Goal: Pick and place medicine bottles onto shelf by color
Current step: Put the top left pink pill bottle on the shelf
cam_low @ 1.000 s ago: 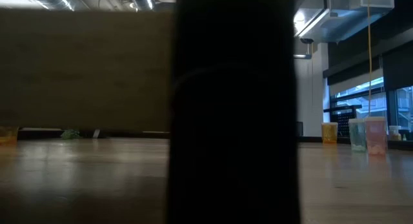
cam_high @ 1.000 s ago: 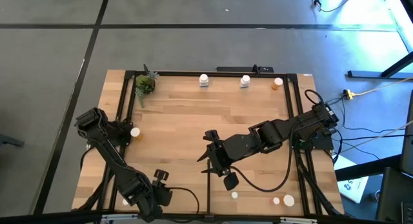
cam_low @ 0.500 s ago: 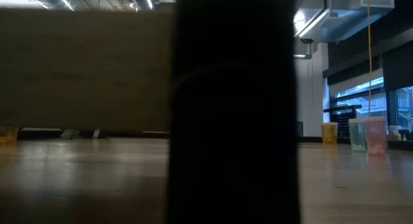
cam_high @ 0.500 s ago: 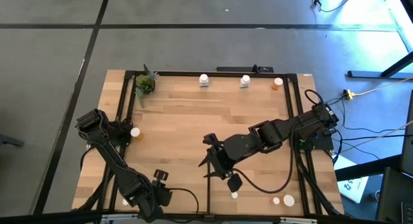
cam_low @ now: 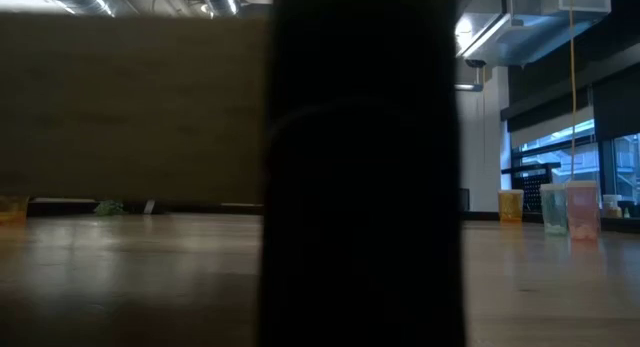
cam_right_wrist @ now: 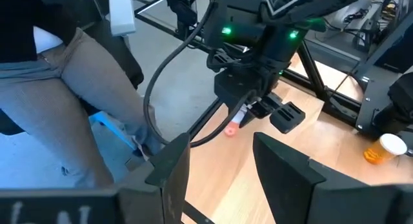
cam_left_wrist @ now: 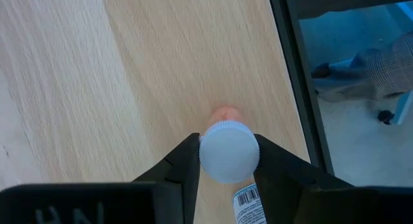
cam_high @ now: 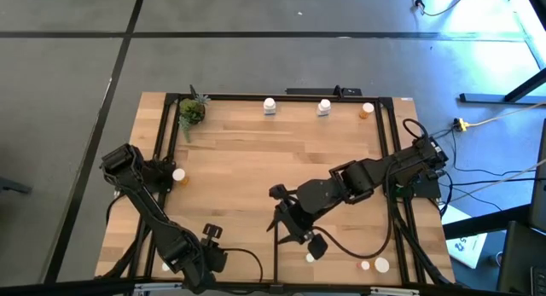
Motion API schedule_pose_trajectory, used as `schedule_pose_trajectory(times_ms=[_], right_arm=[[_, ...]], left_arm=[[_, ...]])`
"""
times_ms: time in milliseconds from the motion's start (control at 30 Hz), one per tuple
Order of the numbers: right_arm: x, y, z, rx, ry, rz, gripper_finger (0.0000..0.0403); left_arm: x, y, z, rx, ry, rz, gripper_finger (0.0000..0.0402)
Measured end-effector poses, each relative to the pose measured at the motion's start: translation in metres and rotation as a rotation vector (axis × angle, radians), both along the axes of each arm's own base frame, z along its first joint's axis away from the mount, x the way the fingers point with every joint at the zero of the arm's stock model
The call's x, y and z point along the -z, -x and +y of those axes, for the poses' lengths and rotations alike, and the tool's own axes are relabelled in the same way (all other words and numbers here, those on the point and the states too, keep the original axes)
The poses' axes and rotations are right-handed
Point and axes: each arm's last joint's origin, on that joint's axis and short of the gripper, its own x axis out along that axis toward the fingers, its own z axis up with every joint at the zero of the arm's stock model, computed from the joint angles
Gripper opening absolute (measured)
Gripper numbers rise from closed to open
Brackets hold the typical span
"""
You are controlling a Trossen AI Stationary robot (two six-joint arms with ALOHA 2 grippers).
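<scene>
The left pincer (cam_left_wrist: 226,161) sits at the near left corner of the shelf (cam_high: 256,159), closed on a pink-red medicine bottle (cam_left_wrist: 228,153) by its white cap. The bottle hangs upright over the wood, just beside the black frame bar. A grip on the cap keeps the body free below, so it can probably be set down standing.

The right pincer (cam_high: 300,230) reaches over the near middle of the shelf, beside the thin black divider strip (cam_high: 275,245). Its fingers (cam_right_wrist: 284,169) stand apart with nothing between them. A small white bottle (cam_high: 310,258) lies just near of it, and two more bottles (cam_high: 374,265) rest further right along the near edge; it looks poised to go for the closest one.

Along the far edge stand two white bottles (cam_high: 270,106) and, at the far right, an orange bottle (cam_high: 367,110), so the colours seem to be grouped there. A further orange bottle (cam_high: 179,175) stands by the left frame. The potted plant (cam_high: 191,112) fills the far left corner.
</scene>
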Motion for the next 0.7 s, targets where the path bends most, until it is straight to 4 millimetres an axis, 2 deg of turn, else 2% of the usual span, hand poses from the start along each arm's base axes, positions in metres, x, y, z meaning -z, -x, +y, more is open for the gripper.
schedule_pose_trajectory(times_ms=[700], right_arm=[[0.0,-0.0001,-0.0002,0.03,-0.039,0.026,0.0173]], left_arm=[[0.0002,0.0,0.0005,-0.001,-0.004,0.002,0.0116]])
